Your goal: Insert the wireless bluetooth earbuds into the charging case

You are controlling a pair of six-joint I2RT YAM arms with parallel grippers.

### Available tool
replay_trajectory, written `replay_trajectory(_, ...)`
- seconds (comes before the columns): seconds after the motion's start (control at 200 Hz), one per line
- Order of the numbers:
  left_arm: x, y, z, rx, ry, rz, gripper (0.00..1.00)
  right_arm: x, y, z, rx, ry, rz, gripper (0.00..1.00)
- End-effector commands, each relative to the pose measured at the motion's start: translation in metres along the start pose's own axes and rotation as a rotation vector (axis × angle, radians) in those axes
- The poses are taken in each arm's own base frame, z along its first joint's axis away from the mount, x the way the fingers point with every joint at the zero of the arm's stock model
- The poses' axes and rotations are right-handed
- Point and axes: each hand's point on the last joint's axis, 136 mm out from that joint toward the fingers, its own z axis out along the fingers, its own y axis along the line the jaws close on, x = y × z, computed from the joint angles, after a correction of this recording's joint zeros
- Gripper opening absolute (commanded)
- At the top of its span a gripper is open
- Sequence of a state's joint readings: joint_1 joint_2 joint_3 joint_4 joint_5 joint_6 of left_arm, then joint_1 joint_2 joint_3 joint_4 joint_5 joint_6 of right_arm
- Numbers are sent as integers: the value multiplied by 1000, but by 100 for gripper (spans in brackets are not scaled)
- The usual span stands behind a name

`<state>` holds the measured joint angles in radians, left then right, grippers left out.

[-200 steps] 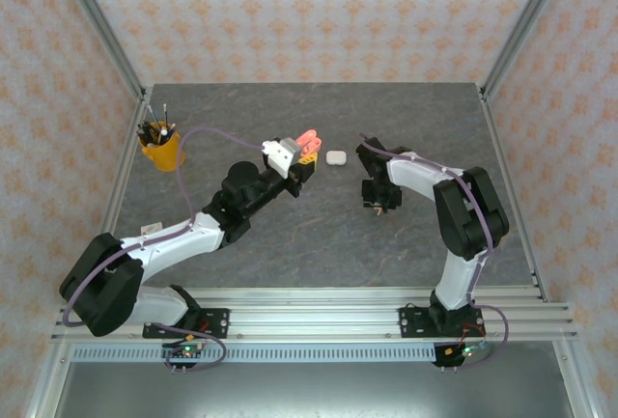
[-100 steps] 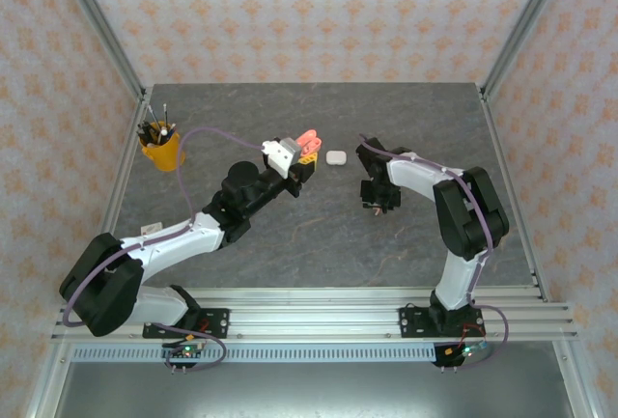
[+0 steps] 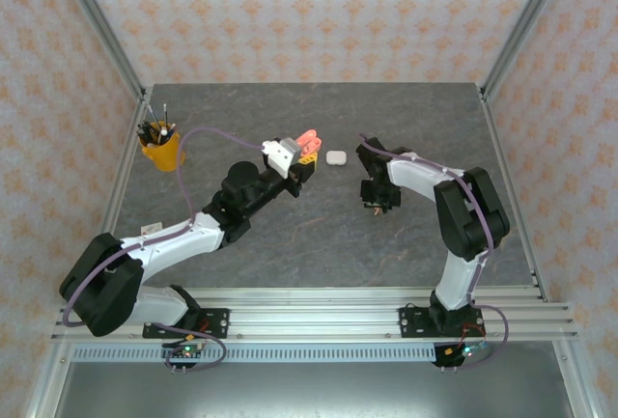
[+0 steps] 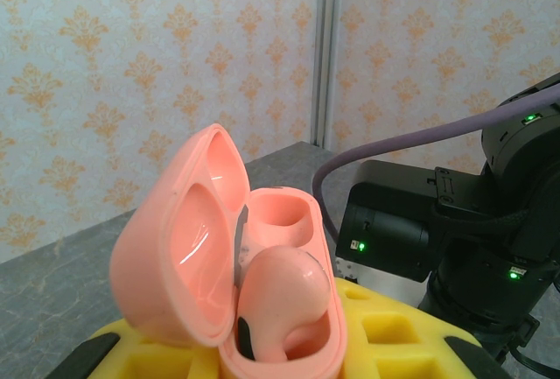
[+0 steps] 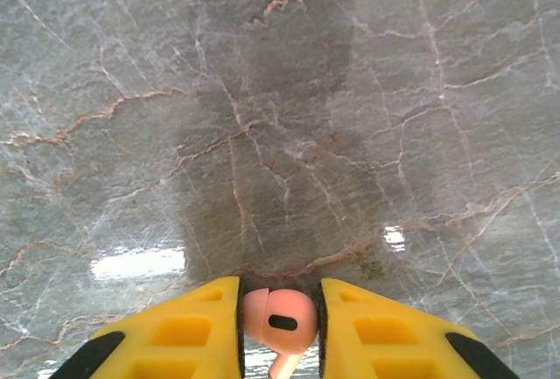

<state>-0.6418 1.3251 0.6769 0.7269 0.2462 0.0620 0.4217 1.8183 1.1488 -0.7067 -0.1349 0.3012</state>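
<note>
Peach wallpaper [image 3: 319, 13] with a small orange flourish closes in the cell on three sides, and silver frame posts [image 3: 101, 32] run up the corners. What catches my eye is the charging case [image 4: 201, 256]: a glossy coral-pink pebble, hinged open with its lid leaning off to the left, held up off the table. One earbud [image 4: 284, 296] of the same pink already sits in the nearer socket, rounded and shiny with a dark patch low on its side, while the farther socket [image 4: 282, 215] is an empty pink well. A second coral-pink earbud [image 5: 278, 318], tiny, with a dark oval slot on its bulb and a short stem pointing down, is over on the right, well apart from the case. The table [image 3: 319, 244] is grey stone veined with rust and white, and it throws back pale glare from the lights. A small white case [image 3: 336, 158] lies closed on it just to the right of the pink one, and a yellow cup [image 3: 161, 154] of pens stands near the far left corner. The left hand [image 3: 302, 151] has its yellow fingers drawn in tight on the base of the charging case and holds it upright. The right hand [image 5: 278, 290] points down at the table with the loose earbud pinched between its two yellow fingers, both pads pressed against the bulb.
</note>
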Motion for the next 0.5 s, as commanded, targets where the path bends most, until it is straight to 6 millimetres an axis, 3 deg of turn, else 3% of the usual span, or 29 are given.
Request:
replay_trajectory(0.0, -8, 0, 3, -10, -32, 14, 0, -2, -9, -11, 24, -42, -11, 25)
replay_trajectory(0.265, -9, 0, 4, -9, -31, 18, 0, -15, -7, -38, -41, -202, -15, 25)
replay_trajectory(0.49, -9, 0, 6, -6, -29, 18, 0, -32, -6, -89, -128, -419, -13, 25)
